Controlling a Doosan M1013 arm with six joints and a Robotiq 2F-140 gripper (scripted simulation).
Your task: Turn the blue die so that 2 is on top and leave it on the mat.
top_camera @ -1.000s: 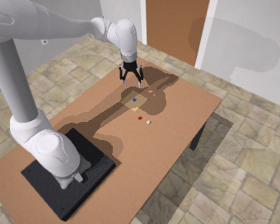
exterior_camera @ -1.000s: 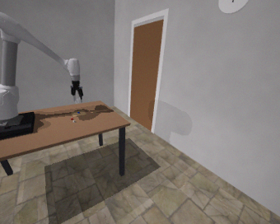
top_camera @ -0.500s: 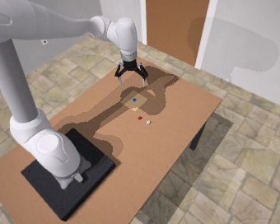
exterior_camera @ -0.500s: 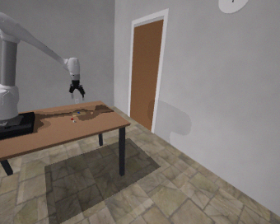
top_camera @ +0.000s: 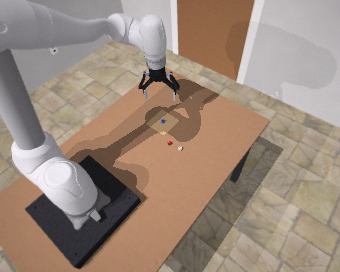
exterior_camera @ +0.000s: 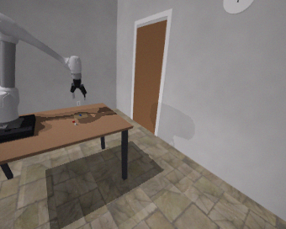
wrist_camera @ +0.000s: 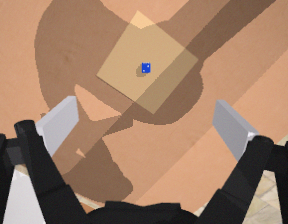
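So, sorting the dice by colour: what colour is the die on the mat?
Blue. The die on the mat shows best in the wrist view.

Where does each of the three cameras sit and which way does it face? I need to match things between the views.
Top: high above the arm's base end, looking down the table; shows the arm, its base plate and the open gripper.
Exterior: out in the room, facing the table's side, the door and walls; the whole arm is small at left.
Wrist: on the gripper, looking down on the mat; both fingers frame it.
Top and wrist share the blue die on the mat.
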